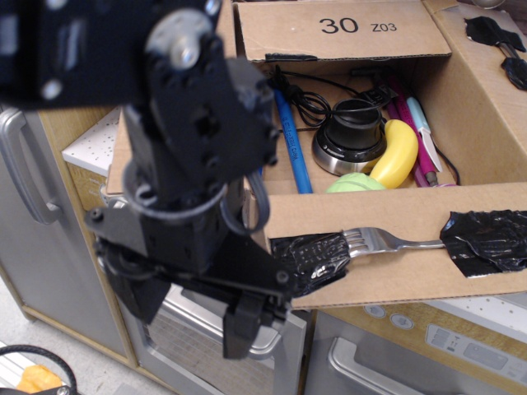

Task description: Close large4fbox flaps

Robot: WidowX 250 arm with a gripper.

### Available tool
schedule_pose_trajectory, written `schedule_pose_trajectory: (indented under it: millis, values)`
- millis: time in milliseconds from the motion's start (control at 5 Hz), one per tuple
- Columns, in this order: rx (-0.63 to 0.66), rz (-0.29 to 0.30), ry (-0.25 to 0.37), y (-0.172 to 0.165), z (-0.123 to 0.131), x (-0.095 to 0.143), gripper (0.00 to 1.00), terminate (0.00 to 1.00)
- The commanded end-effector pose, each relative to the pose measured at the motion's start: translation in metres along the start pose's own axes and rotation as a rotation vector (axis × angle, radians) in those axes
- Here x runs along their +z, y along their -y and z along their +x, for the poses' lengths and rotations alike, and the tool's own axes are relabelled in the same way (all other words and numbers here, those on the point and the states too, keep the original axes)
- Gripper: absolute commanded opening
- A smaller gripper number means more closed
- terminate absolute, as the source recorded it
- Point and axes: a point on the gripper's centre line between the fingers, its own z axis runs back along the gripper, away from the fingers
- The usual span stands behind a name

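Note:
The large4fbox [486, 123] stands open on a toy kitchen counter, its inside partly in view. The far flap [346, 29], printed "30 Z03", stands up at the back. The near flap [412, 263] hangs out over the front with a fork [387, 240] stuck on by black tape. The right flap [494, 41] carries black tape too. The left flap is hidden behind the arm. My black gripper [188, 317] is open and empty, low at the box's front left corner, one finger [243, 329] just below the near flap's left end.
Inside the box lie a banana [395, 152], a green object [356, 183], a black and silver puck [352, 136], blue pens [292, 140], pink pens and cables. Below are the oven door handle [272, 341], a grey door handle [20, 173] at left and a control panel [473, 346].

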Motion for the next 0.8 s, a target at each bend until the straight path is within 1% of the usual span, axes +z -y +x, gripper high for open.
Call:
schedule_pose_trajectory:
  millis: [0,200,400,600]
  values:
    - [-0.008,-0.053,0.049,0.016,-0.005,-0.01,1.0,0.0]
    - [-0.015,-0.086,0.084,0.022,-0.007,-0.02,1.0,0.0]
    - [-0.047,-0.082,0.121,0.031,0.002,-0.024,1.0,0.0]
    - [-0.083,-0.06,0.137,0.031,0.017,-0.018,1.0,0.0]
